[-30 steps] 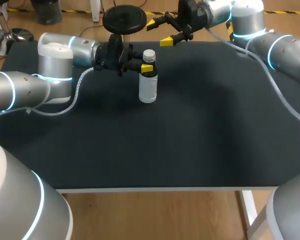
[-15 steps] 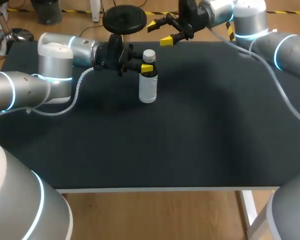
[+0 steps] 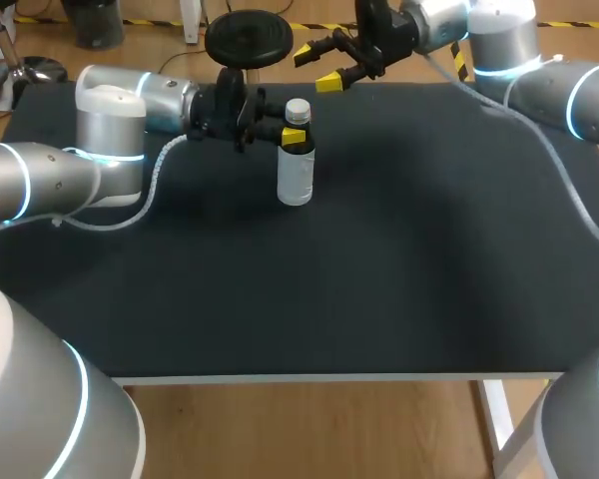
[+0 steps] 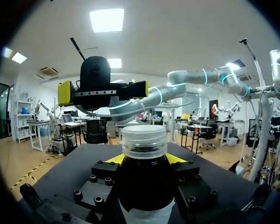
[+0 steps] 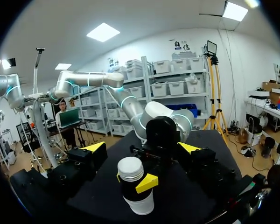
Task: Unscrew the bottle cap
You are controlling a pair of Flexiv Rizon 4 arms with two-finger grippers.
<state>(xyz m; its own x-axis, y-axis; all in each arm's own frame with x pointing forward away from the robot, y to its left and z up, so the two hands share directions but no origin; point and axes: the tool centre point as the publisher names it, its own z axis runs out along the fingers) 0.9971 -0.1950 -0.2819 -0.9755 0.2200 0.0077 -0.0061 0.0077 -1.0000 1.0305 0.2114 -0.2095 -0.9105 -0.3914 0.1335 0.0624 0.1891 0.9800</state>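
A small bottle (image 3: 296,178) with a dark top, a white label and a pale screw cap (image 3: 298,108) stands upright at the back of the black table. My left gripper (image 3: 296,138) comes in from the left and is shut on the bottle just under the cap. In the left wrist view the cap (image 4: 144,141) rises between its yellow tips. My right gripper (image 3: 317,65) hangs open above the table's far edge, behind the bottle and apart from it. In the right wrist view the bottle (image 5: 136,196) stands ahead of the open right gripper (image 5: 143,148).
The black tabletop (image 3: 399,249) stretches from the bottle toward the front and right edges. My left arm (image 3: 110,140) lies along the table's back left. My right arm (image 3: 539,80) comes in over the back right corner.
The right arm's elbow has swung a little toward the back right, while its gripper has stayed almost in place. The left gripper and bottle have not moved.
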